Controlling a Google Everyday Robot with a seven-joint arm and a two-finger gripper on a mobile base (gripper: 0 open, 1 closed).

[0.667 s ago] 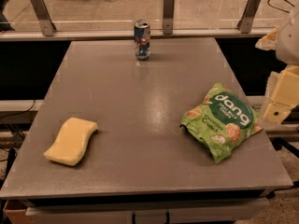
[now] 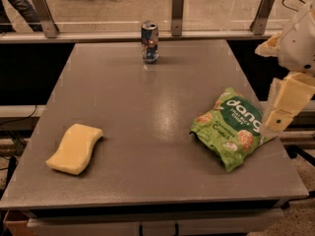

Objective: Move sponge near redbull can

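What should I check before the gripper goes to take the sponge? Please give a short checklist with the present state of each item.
1. The sponge lies flat at the front left of the table: ok.
2. The redbull can stands upright at the far edge: ok.
3. The gripper is over the sponge: not ok; it hangs at the right edge.
4. The gripper clears the green snack bag beside it: cannot tell.
5. The bag is off the line from sponge to can: ok.

The grey table [image 2: 162,102] carries the sponge [image 2: 75,148] front left, the can [image 2: 149,42] upright at its far edge and a green bag [image 2: 229,128] right. The gripper [image 2: 279,116] hangs at the right edge, seemingly just beside the bag.
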